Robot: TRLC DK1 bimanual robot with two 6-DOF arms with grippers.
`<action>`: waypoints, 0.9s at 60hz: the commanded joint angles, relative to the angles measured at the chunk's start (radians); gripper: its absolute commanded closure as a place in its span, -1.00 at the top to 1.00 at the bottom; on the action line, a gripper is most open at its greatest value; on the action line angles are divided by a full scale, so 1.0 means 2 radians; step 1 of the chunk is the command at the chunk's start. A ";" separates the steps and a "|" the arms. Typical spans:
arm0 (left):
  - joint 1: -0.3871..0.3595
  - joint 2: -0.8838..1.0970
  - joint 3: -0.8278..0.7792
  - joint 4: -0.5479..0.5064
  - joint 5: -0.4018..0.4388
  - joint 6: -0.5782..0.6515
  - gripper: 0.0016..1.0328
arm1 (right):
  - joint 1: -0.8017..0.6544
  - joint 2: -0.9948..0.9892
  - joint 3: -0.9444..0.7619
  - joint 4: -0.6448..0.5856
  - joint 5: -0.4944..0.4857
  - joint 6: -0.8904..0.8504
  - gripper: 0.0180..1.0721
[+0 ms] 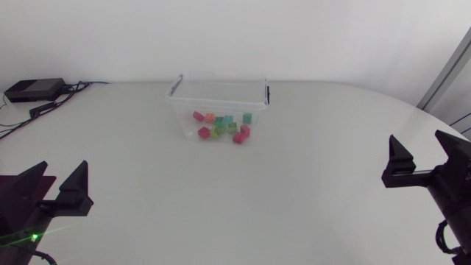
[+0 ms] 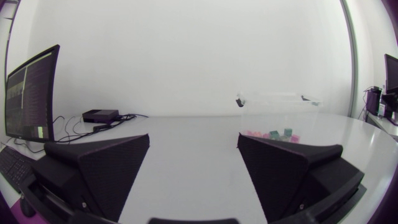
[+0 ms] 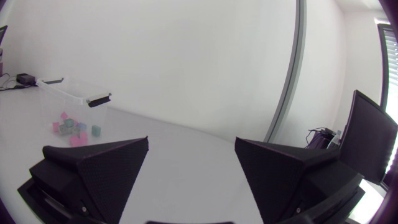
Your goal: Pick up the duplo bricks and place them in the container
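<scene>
On the white table, the duplo bricks sit inside the clear container, so the left gripper and right gripper rest open and empty.

This looks like a robot lab. A black left arm and right arm stand at a big white tabletop. A flat black box with wires lies on it.

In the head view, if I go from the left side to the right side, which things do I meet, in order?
left gripper, open → clear container with the duplo bricks inside → right gripper, open
</scene>
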State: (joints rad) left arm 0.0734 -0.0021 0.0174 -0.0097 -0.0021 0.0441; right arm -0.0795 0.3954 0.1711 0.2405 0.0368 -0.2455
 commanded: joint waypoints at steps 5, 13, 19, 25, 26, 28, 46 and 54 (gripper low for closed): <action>-0.009 -0.003 -0.008 0.000 -0.001 -0.014 0.92 | 0.010 -0.039 -0.025 -0.021 -0.005 0.030 0.91; -0.015 -0.002 -0.008 0.001 0.000 -0.016 0.92 | 0.016 -0.073 -0.037 -0.042 -0.008 0.050 0.91; -0.019 -0.001 -0.008 0.002 0.000 -0.017 0.92 | 0.021 -0.099 -0.047 -0.058 -0.010 0.065 0.91; -0.024 -0.001 -0.008 0.003 0.000 -0.018 0.92 | 0.026 -0.124 -0.057 -0.074 -0.012 0.080 0.91; -0.025 -0.001 -0.008 0.003 0.000 -0.019 0.92 | 0.027 -0.128 -0.059 -0.077 -0.013 0.082 0.91; -0.027 0.000 -0.009 0.003 0.000 -0.019 0.92 | 0.029 -0.141 -0.064 -0.085 -0.014 0.089 0.91; -0.037 0.001 -0.009 0.005 0.001 -0.022 0.92 | 0.040 -0.198 -0.086 -0.120 -0.018 0.123 0.91; -0.037 0.001 -0.009 0.005 0.001 -0.022 0.92 | 0.040 -0.198 -0.086 -0.120 -0.018 0.123 0.91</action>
State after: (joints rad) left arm 0.0051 -0.0021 0.0174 -0.0090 -0.0017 0.0254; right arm -0.0071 0.0055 0.0212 0.0036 0.0032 -0.0257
